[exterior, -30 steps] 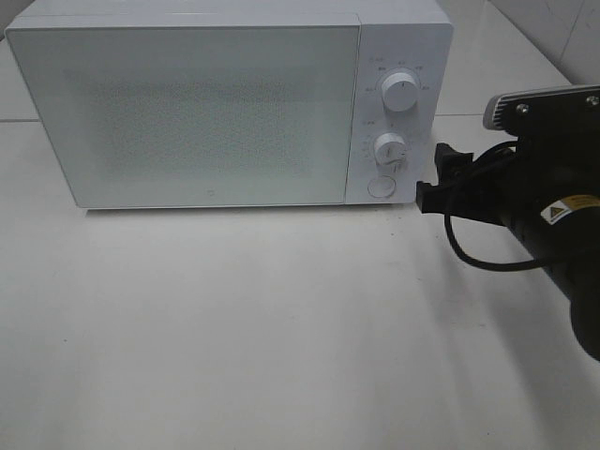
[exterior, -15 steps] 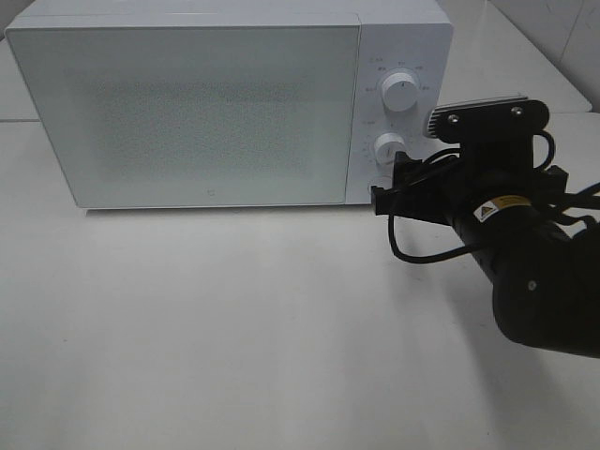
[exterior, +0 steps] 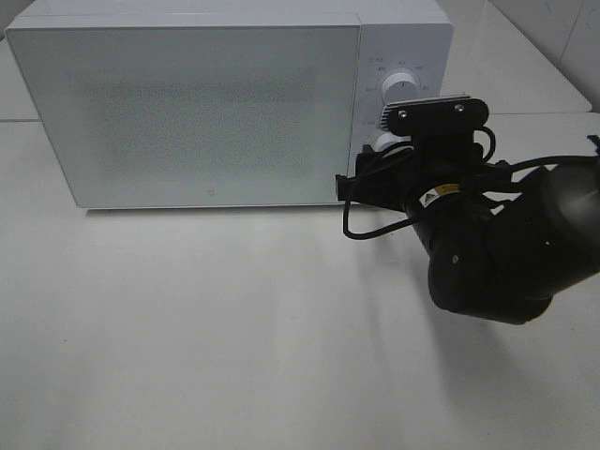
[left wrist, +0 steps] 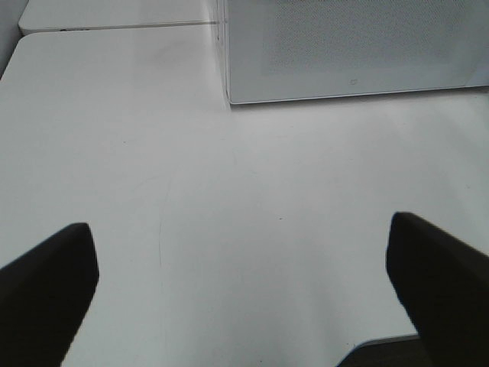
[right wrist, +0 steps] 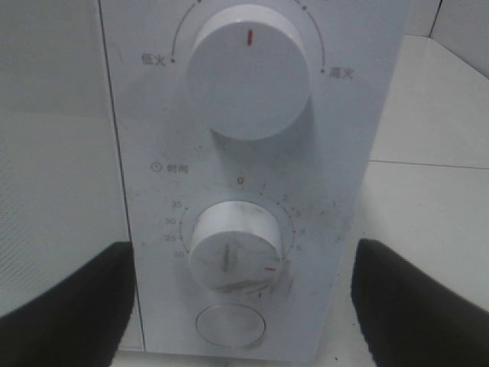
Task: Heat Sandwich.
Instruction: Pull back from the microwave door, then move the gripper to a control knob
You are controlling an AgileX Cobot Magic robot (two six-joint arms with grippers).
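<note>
White box microwave (exterior: 187, 103) at bench (exterior: 234, 328) rear edge. Black right gripper (right wrist: 244, 302), jaws apart, faces round white timer dial (right wrist: 237, 246), likely to set heating; black left gripper (left wrist: 244, 290) spread, idle.

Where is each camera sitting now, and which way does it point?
Exterior high: above, looking down at the table and the closed microwave; the right arm and right gripper show at its control panel.
Left wrist: low over the table, facing the microwave's lower front; the open fingers of the left gripper show.
Right wrist: close to the control panel, facing the timer knob between its open fingers.
Shared: the microwave, in all three.
</note>
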